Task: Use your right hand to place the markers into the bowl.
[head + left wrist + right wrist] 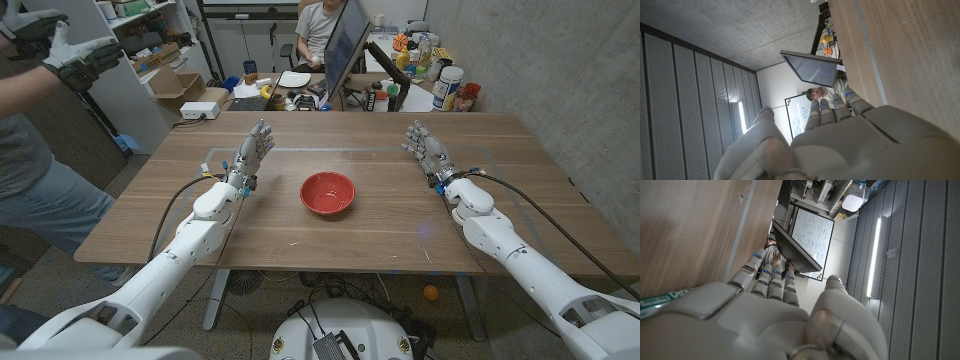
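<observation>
Right hand spread, holding nothing; round red bowl sits inward of it, toward the left hand; no markers visible on wooden bench.

Red bowl sits mid wooden table, w/ nothing visible inside. Left hand above table to bowl's left, fingers apart and reaching toward far edge, holding nothing. Right hand to bowl's right, same pose, also holding nothing. Both hands well apart from bowl. Person w/ gloved hands at far left; seated person behind a monitor past the table.
</observation>
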You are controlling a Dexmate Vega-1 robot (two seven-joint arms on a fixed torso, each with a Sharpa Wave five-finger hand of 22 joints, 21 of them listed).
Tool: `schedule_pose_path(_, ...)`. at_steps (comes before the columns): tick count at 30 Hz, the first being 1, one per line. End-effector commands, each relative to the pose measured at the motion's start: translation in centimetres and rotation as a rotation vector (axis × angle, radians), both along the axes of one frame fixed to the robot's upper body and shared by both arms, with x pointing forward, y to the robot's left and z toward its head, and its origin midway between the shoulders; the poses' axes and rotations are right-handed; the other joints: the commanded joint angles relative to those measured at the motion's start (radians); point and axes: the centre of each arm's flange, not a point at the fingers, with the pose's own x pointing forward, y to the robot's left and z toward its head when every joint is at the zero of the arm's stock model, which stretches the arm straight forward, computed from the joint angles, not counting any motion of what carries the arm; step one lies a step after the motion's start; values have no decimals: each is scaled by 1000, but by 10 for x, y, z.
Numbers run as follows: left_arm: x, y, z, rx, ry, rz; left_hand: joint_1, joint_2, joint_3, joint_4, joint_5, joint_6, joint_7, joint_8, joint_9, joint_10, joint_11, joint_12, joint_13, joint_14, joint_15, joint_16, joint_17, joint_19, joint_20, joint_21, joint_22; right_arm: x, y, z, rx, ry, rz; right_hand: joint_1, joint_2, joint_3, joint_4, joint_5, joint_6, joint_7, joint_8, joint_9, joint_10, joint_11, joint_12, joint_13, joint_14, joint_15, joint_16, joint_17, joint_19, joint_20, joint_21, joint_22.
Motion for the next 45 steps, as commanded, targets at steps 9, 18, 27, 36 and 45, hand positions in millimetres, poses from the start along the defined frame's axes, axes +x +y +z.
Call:
schedule_pose_path(9,4,-9,-2,2,16,-33,9,0,6,0,7,1,5,6,5,-1,3,4,3,-1,7,4,2,3,8,4,2,-2,-4,-3,4,2,5,19,-1,10,-9,6,3,0,5,5,6,-1,2,4,10,1,5,0,9,4,7,3)
schedule_pose_path(18,3,-11,5,8,3,-37,9,1,6,-1,7,3,6,6,5,-1,3,4,3,0,9,3,2,2,9,3,2,-14,-10,6,-22,-31,-35,53,-6,22,-37,8,3,-14,5,5,8,0,2,4,19,4,3,-9,29,23,12,2)
schedule_pose_path(27,2,-11,2,3,9,-41,9,1,6,-1,6,5,5,6,5,2,5,5,3,1,9,4,2,2,10,3,2,-23,-9,8,-65,-46,-80,86,-8,33,-60,9,17,-31,9,5,22,-4,6,4,38,1,6,-14,46,35,16,2)
schedule_pose_path(36,0,-8,2,4,5,-39,9,2,6,-2,6,5,3,6,5,3,2,5,3,2,8,4,2,1,11,3,2,-32,-4,7,-160,-61,-130,115,-14,41,-81,8,36,-33,15,5,32,-5,8,4,50,-1,6,-19,62,49,18,2)
schedule_pose_path(45,-2,-9,2,12,2,-43,8,3,6,-2,6,8,4,7,5,3,2,5,3,4,7,4,3,1,14,3,2,-42,-2,14,-256,-92,-190,142,-21,49,-97,9,46,-39,17,5,34,-12,8,4,50,-2,3,-22,66,56,16,2)
